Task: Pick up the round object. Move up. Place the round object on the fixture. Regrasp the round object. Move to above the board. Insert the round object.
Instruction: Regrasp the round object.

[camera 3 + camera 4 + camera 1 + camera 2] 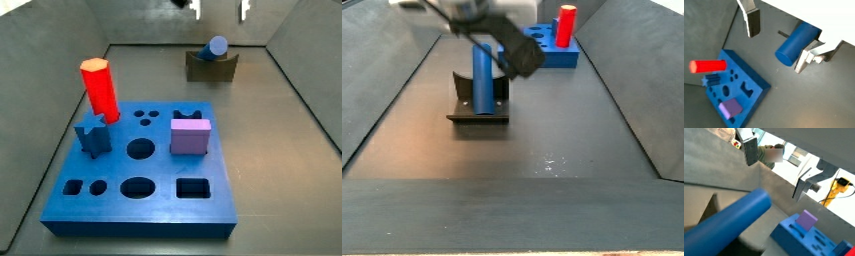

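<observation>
- Your round object [217, 46] is parked in the notch of the fixture [211, 68], way at the far end of the bench from the board [140, 190]. That's the whole point of the stop: the notch cradles it so you can let go and take a better hold.
- In a side view the peg [482, 78] looks like it's leaning up out of the bracket [478, 112] rather than lying flat. My guess is that angle leaves one end free to grab for the regrasp.
- The gripper [777, 37] is released. Both silver fingers [753, 22] stand well apart with nothing between them, and the blue cylinder [797, 43] sits clear of the pads. It hangs just above the fixture, near the far edge of the bench.
- So I'd say you're between "place" and "regrasp".
- For the next grab, I'd close around the upper part of the peg so the bottom end stays bare for the hole.
- Board's already busy: red hex peg [99, 88], short blue star peg [92, 136] and a purple block [190, 136] are seated. The big round hole [138, 149] in the middle looks open, probably yours.
- Watch the tilt. Squeeze off-centre and the peg could roll out of the notch.
</observation>
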